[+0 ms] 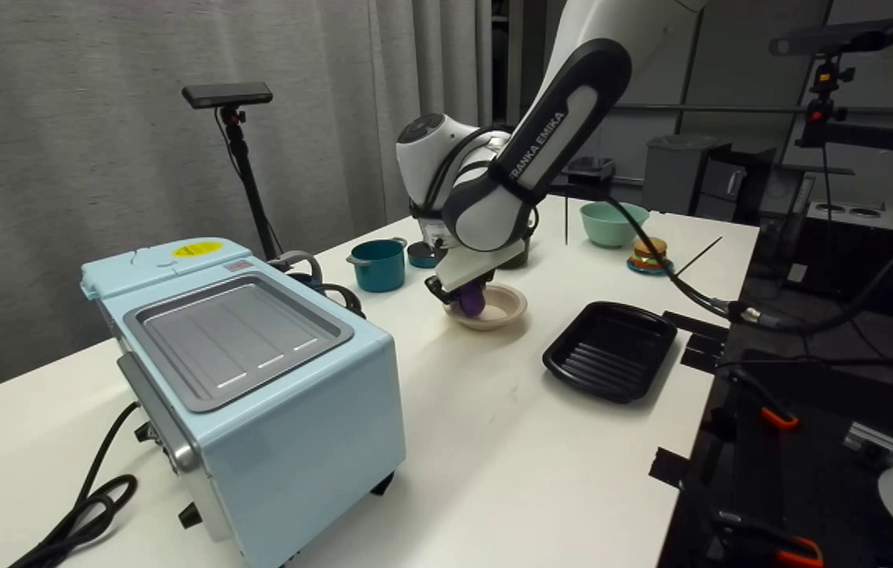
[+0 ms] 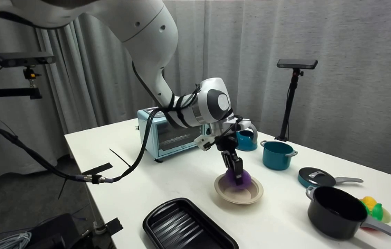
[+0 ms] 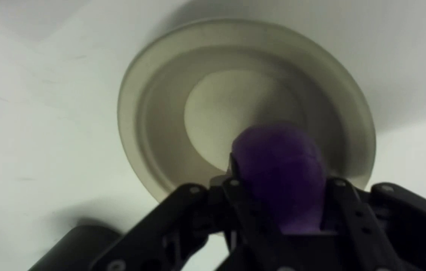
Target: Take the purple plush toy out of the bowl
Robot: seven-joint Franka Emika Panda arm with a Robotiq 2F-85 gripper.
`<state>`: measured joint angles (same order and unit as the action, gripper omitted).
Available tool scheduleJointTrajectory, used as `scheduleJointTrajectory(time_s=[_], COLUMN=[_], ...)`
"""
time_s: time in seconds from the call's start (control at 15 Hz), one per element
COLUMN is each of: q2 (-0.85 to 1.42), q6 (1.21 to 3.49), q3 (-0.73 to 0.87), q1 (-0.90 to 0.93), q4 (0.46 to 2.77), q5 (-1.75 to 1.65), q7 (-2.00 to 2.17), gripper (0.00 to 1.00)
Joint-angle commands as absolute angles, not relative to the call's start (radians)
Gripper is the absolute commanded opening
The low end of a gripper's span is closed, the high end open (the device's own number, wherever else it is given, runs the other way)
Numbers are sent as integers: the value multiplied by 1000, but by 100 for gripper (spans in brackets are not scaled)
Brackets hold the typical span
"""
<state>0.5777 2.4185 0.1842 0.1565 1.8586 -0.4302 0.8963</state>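
We find the gripper clasping the purple toy, one finger on either side of it. The toy is over the cream bowl, its lower part seen against the bowl's inside in both exterior views; we cannot tell whether its underside touches the bowl. In the wrist view it appears off-centre and hides part of the bowl's floor. The bowl stands upright on the white bench. We record the black tray near the bowl, on the camera's side of it in both exterior views. In an exterior view, the blue oven stands left of the cream bowl and closer to the camera, while the green bowl and the burger are beyond the cream bowl to the right. In an exterior view, the teal pot is behind the cream bowl to the right, and the dark saucepan stands to the cream bowl's right, nearer the camera.
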Motion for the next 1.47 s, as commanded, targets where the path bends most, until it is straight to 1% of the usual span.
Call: scheduleJointTrajectory(time_s=[0.0,0.07,0.13,0.2,0.27,0.6,0.93,1.13,1.4], q2=[541,521,499,478,447,330,230,210,249], q6=[2411,2403,2396,2390,2387,2355,2257,2223,2232], q3=[198,190,181,169,152,69,19,18,23], q1=[176,173,169,164,156,119,110,108,108], q4=[1814,1803,1797,1793,1798,1844,1971,2049,2125], q5=[-424,-413,-397,-376,-348,-143,4,12,-1], q7=[900,891,885,876,863,759,641,593,567], gripper=[10,8,5,4,6,7,7,7,7])
